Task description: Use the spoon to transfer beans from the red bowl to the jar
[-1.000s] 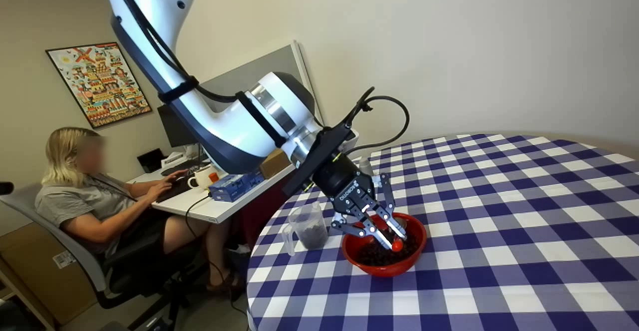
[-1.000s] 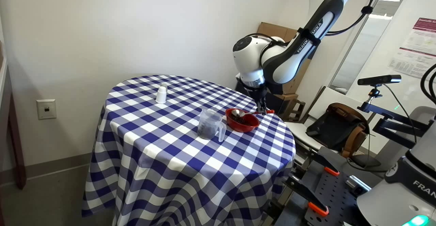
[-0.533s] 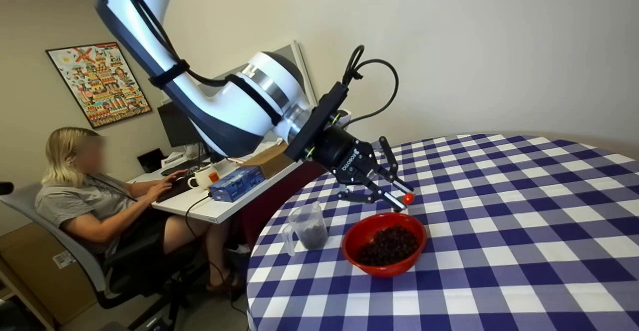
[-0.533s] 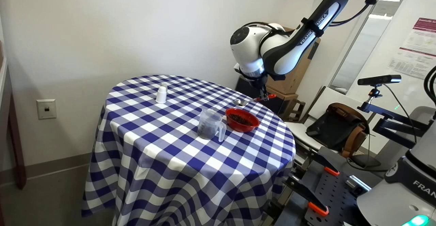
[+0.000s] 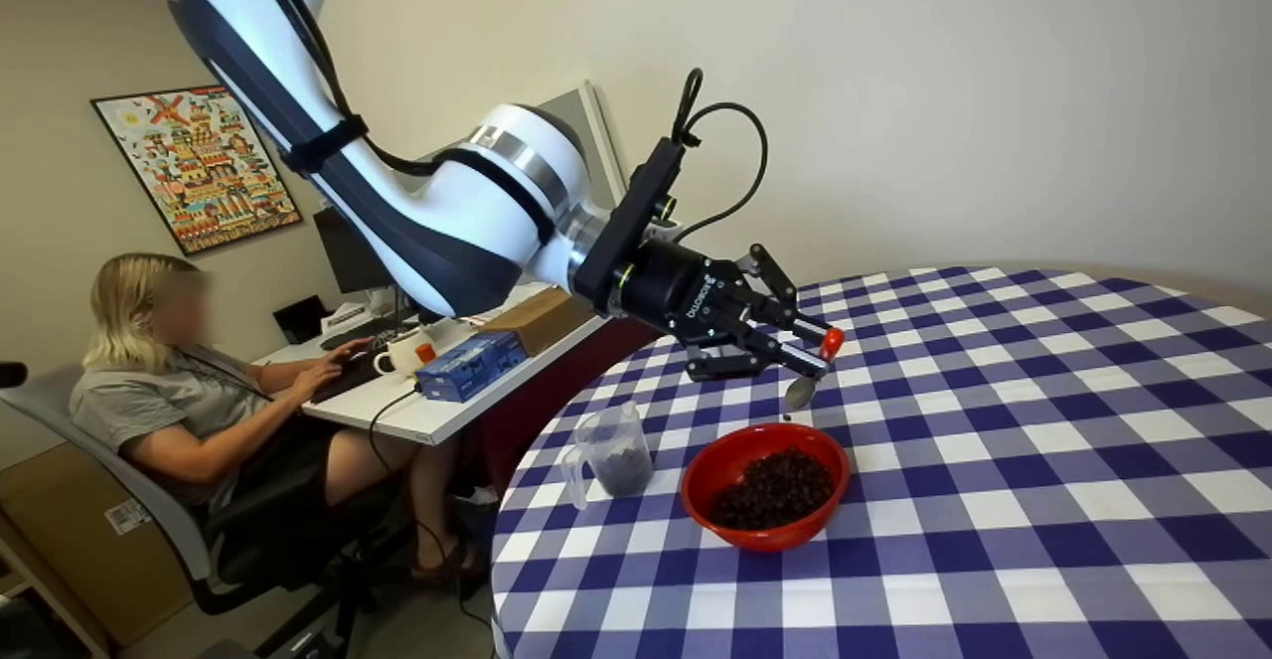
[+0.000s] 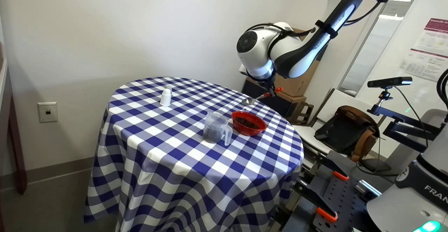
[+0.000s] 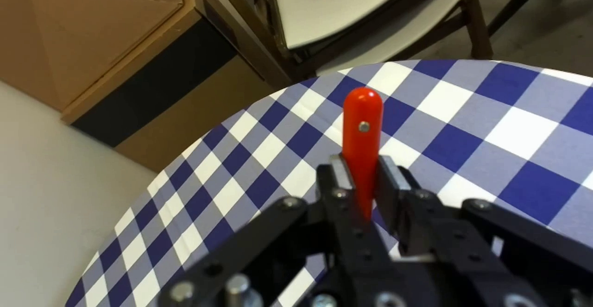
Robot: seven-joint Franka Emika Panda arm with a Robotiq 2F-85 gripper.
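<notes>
My gripper (image 5: 821, 349) is shut on the red-orange handle of the spoon (image 5: 799, 394), above the far rim of the red bowl (image 5: 701, 505). The handle also shows between the fingers in the wrist view (image 7: 362, 126). The spoon (image 6: 248, 101) tilts with its silver head down. A small dark speck, perhaps a bean, shows just under the head; I cannot tell whether the head holds beans. Dark beans (image 5: 773, 488) lie heaped in the bowl. The clear jar (image 5: 618, 452), with a handle, stands beside the bowl; its lower part looks dark grey. It also shows in an exterior view (image 6: 214, 127).
A checked cloth covers the round table (image 5: 994, 500). A white cup-like item (image 6: 166, 97) stands farther across the table. A person (image 5: 179, 381) sits at a desk (image 5: 397, 406) beside the table. Cardboard boxes (image 7: 153, 89) and a chair (image 7: 343, 10) stand beyond the table edge.
The gripper has lifted the spoon out of the beans and up above the bowl's far rim. Over the last half second the spoon has tilted more, its head dropping below the handle.
</notes>
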